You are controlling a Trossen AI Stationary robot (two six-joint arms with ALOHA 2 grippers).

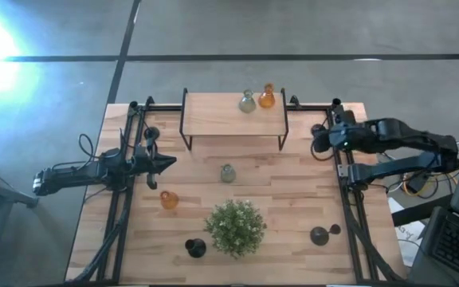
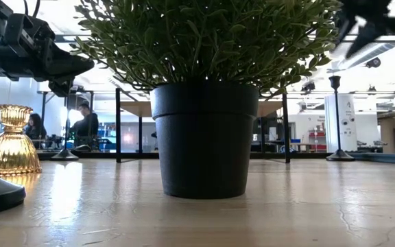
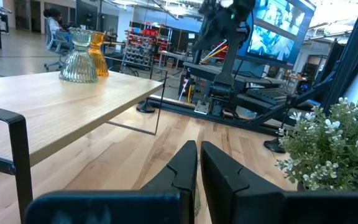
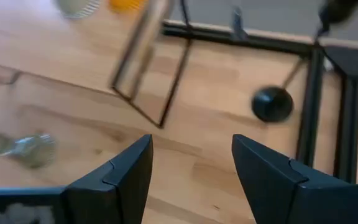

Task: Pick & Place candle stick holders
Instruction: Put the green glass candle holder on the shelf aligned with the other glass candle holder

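Right gripper, dark fingers spread wide and empty, hovers near the small black candle stick holder by the table's rear right frame; draw back from it to the right, then close; left gripper pressed together, waiting left.

No readable text, label, brand, number or sign on anything in view

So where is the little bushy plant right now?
In the high view the plant sits near the front middle of the table, between a black candle holder on its left and another candle holder farther right, with a grey-green vase behind it.
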